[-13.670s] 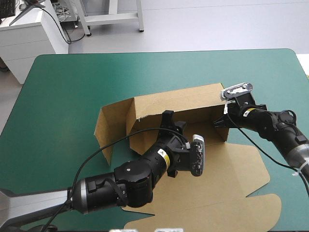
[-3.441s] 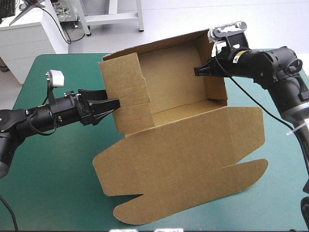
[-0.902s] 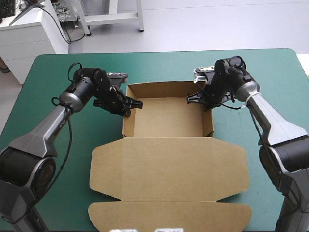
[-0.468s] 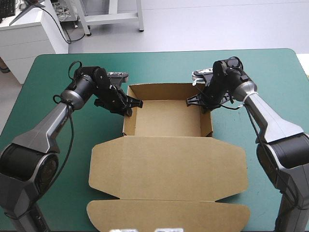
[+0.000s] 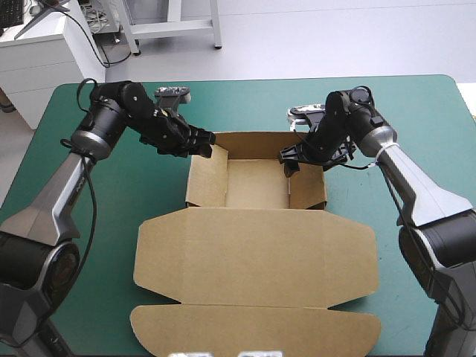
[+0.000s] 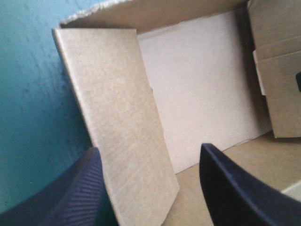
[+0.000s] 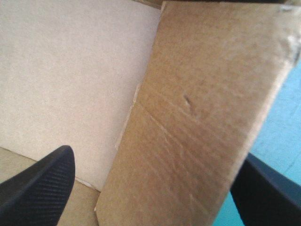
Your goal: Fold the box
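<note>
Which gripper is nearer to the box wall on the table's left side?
Left. The left gripper straddles that wall at its far end, fingers open. The right gripper is across the box, straddling the opposite wall.

The box is plain brown all over, and its floor at the centre of the frame is paler than its shaded inner walls. In the wrist views the board shows faint parallel lines. The table cover is an even teal-green. The left gripper and right gripper are black, and their fingers have a fine ribbed texture. The left arm and right arm are silver-grey, turning black toward the wrists.
</note>
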{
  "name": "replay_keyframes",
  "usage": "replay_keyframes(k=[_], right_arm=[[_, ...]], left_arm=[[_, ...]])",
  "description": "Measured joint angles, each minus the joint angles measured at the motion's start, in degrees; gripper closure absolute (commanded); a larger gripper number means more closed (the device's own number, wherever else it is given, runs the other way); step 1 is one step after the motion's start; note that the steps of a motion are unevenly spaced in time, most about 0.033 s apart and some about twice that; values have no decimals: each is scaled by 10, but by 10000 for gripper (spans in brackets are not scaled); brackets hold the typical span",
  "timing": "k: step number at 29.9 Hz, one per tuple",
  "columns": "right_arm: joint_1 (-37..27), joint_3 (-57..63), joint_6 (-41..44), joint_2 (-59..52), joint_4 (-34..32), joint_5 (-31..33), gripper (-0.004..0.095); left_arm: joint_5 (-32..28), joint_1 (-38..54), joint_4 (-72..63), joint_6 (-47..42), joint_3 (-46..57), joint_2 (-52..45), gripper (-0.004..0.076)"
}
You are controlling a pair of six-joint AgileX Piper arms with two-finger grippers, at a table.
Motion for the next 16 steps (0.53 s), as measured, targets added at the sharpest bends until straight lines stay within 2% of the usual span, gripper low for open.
replay_keyframes(k=[2,5,11,16], right_arm=[[0,0,-3,-20,-5,1,84],[-1,0,-8,-59,-7,2,94],[-3,-2,-11,-142,-31,7,98],[-4,-3,-11,-206,-51,9,98]], left_arm=[[0,0,0,0,-10,-16,313],[2,0,-3,0,-18,-42,393],[8,0,5,9,-19,-111,734],[8,0,19,32,-13,-187,732]])
